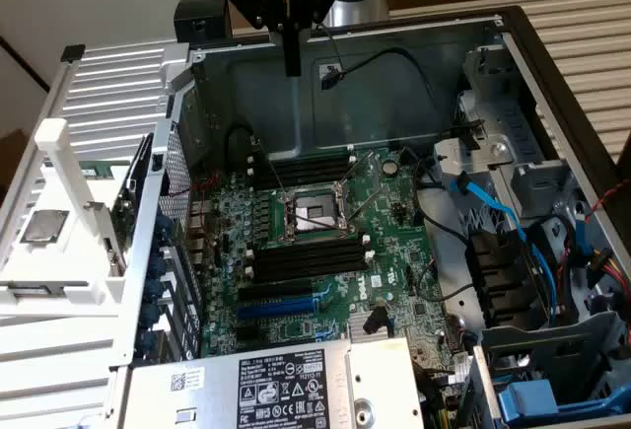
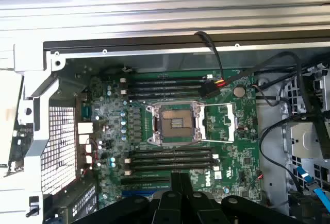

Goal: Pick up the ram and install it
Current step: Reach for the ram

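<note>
My gripper hangs high over the back wall of the open computer case, its black fingers pressed together with nothing between them. In the wrist view the shut gripper points down at the green motherboard. Two banks of long black memory slots flank the open processor socket. In the wrist view the same banks of memory slots lie either side of the socket. The ram is at the white rack in the exterior view.
A white rack holding a square chip stands at the exterior view's left. The labelled power supply covers the case front. Drive bays with blue cables fill the right. A blue slot sits below the lower bank.
</note>
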